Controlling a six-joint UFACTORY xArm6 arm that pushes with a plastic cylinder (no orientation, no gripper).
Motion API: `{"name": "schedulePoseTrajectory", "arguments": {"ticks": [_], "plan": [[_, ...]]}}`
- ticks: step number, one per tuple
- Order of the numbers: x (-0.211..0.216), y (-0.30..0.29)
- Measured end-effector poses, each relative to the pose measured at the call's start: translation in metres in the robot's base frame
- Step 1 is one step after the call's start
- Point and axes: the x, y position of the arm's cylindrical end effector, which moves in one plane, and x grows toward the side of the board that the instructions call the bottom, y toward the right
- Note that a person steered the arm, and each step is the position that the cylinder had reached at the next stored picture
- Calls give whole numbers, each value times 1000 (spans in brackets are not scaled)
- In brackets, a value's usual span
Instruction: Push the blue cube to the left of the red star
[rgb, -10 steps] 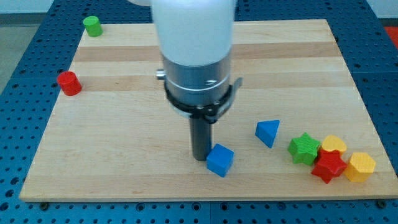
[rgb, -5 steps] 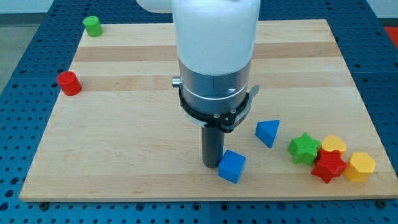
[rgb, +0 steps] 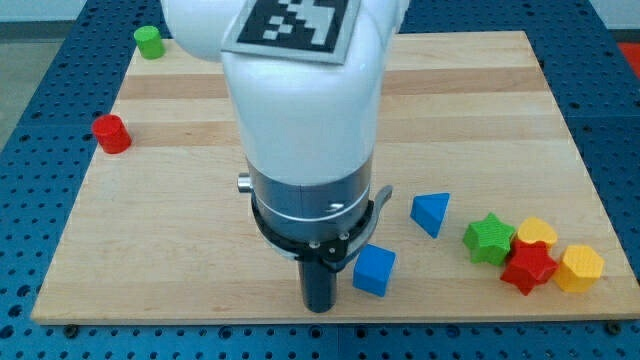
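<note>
Claw is the wrong word for this rig, operator: you have only a rod, so nothing opens, closes or grips, and my tip (rgb: 318, 306) does all the work by sliding on the bench (rgb: 200, 250). You see the tip near the view's bottom edge of the board, just to the view's left of the blue cube (rgb: 374, 270) and slightly lower; a narrow gap seems to separate them, though the arm's body hides part of that area, so I cannot rule out light contact.

Your blue cube sits well apart from the red star (rgb: 528, 267), which lies at the view's right in a tight cluster, touching the green star (rgb: 489, 238), the yellow block behind it (rgb: 538, 232) and the yellow hexagonal block (rgb: 580, 268). A blue triangular block (rgb: 431, 212) stands between cube and cluster, a little higher in the view.

Standing on the cube's left side makes sense, I judge: from there a rightward push carries it toward the star. Watch that the path stays below the blue triangular block and stops short of the green star.
</note>
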Motion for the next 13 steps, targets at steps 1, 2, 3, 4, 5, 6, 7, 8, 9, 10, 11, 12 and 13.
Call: {"name": "schedulePoseTrajectory", "arguments": {"ticks": [1, 2, 3, 4, 5, 6, 7, 8, 9, 10, 11, 12, 13], "plan": [[-10, -1], [-10, 12], [-9, 41], [-9, 59], [-14, 59], [-27, 59], [-54, 59], [-61, 71], [-60, 97], [-55, 132], [-55, 148], [-54, 148], [-52, 145]]}}
